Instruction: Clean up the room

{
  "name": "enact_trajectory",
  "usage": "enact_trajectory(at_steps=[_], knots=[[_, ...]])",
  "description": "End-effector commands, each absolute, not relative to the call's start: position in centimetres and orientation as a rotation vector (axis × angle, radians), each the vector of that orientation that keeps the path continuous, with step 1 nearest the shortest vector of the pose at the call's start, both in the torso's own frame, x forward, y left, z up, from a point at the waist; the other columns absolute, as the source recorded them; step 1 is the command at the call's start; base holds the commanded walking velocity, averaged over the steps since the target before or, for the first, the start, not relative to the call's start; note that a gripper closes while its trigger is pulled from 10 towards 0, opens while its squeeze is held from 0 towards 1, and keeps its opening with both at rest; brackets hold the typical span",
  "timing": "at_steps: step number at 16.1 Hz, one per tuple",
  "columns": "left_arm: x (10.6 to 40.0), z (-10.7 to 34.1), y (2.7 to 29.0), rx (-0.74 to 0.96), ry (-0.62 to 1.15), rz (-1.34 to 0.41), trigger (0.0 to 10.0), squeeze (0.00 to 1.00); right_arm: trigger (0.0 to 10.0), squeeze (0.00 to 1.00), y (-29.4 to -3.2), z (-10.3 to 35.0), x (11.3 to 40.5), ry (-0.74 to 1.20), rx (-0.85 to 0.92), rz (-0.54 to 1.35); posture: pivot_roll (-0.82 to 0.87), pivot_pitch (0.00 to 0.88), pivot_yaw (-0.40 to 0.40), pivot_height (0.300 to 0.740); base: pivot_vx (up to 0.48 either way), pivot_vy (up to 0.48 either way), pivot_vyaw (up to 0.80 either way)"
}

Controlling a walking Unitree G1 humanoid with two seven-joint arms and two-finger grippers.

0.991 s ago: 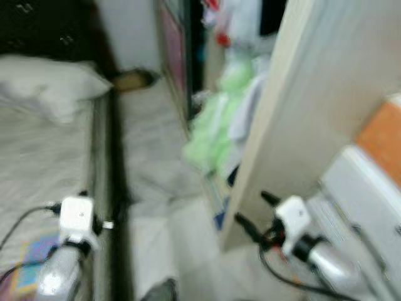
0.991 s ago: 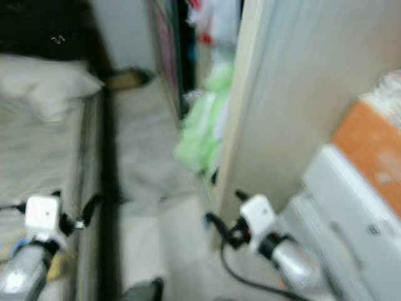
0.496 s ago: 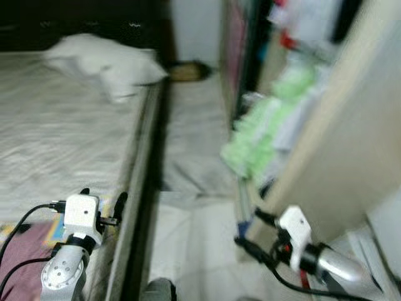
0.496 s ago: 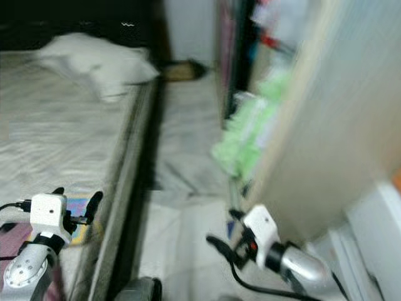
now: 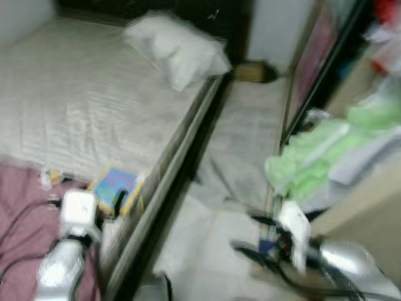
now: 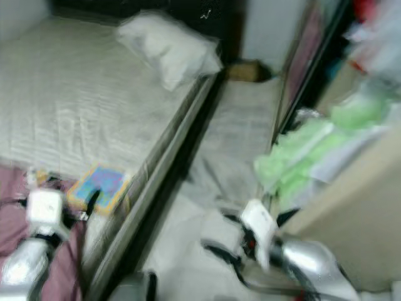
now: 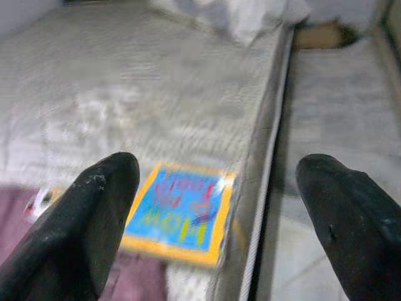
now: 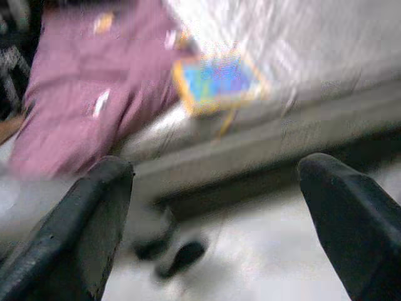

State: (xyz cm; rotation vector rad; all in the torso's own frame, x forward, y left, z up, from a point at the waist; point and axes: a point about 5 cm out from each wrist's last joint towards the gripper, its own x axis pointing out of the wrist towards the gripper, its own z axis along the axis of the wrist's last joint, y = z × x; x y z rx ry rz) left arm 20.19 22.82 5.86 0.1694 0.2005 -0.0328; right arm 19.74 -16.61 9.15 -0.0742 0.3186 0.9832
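The left gripper [image 7: 216, 232] is hanging over the near edge of the bed [image 5: 94, 113] with its two black fingers [image 7: 94, 226] spread wide and holding nothing; between them, just beyond the tips, a blue and yellow book [image 7: 178, 210] is lying flat beside the edge of the mattress, next to a maroon blanket [image 5: 19, 207]. A white pillow [image 5: 178, 53] is lying well beyond the fingers at the far end. The blur suggests the robot is walking or turning, so the step in hand looks like closing in on the book as the first thing to tidy. To do it well, the robot should be settling its stance before reaching, keeping the book centred between the left fingers, and coming down on its free edge rather than pressing into the soft bedding. The right gripper [image 8: 216, 226] is hovering over the pale floor [image 5: 207, 251] with fingers likewise spread and empty, the same book lying well beyond them, with green clothes [image 5: 307, 163] spilling from the wardrobe nearby.
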Motion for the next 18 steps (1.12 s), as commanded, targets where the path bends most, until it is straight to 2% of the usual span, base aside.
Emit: enact_trajectory(at_steps=[1,3,6,12,15,18], knots=[[20.4,6.0,22.4,0.169,0.188,-0.048,10.0,0.0,10.0,0.0,-17.1,9.0,19.9,0.318,-0.089,0.927,-0.03,0.112,-0.037,0.74,0.0,0.0,0.8],[20.5,6.1,22.3,0.176,0.183,-0.02,10.0,0.0,10.0,0.0,-16.5,9.9,22.3,0.207,-0.089,0.787,-0.03,0.11,-0.037,0.74,0.0,0.0,0.79],[20.7,6.1,22.3,0.197,0.174,0.048,10.0,0.0,10.0,0.0,-15.1,10.9,24.3,0.085,-0.04,0.629,-0.02,0.1,-0.039,0.74,0.0,0.0,0.79],[22.4,6.7,21.5,0.192,0.125,0.082,10.0,0.0,10.0,0.0,-13.4,12.1,26.4,0.004,-0.006,0.577,-0.02,0.076,-0.035,0.74,0.0,0.0,0.79],[24.3,8.5,20.9,0.212,0.046,0.084,10.0,0.0,10.0,0.0,-13.3,13.5,28.0,-0.066,-0.03,0.537,0.0,0.077,-0.029,0.74,0.0,0.0,0.79],[24.3,8.1,21.9,0.204,0.064,0.105,10.0,0.0,10.0,0.0,-13.1,13.5,28.2,-0.095,-0.054,0.462,-0.01,0.061,-0.029,0.74,0.0,0.0,0.78]])
